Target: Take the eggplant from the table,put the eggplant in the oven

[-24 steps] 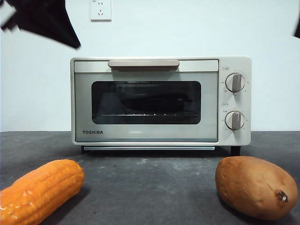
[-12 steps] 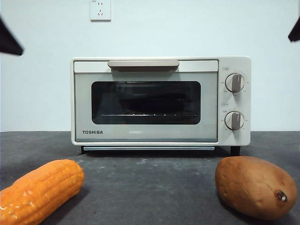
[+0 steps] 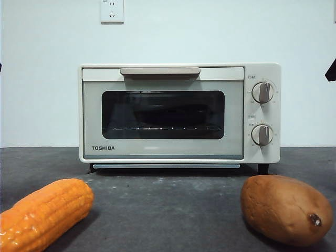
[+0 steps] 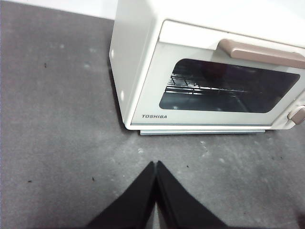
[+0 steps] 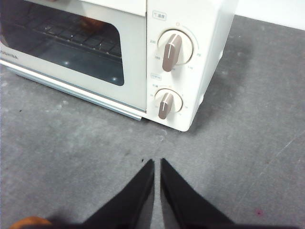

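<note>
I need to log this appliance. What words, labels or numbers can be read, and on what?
"TOSHIBA": on the oven door, lower corner, in the front and left wrist views.
Small labels and dial numbers around the two knobs: too small to read.
Wall socket: marks unreadable.

Even, bright indoor light; all three views sharp.
Soft shadow under the cream-beige toaster oven (image 3: 178,113); faint reflections on its dark glass door (image 3: 163,114); the dark grey mottled table (image 3: 168,205) stays matte.
</note>
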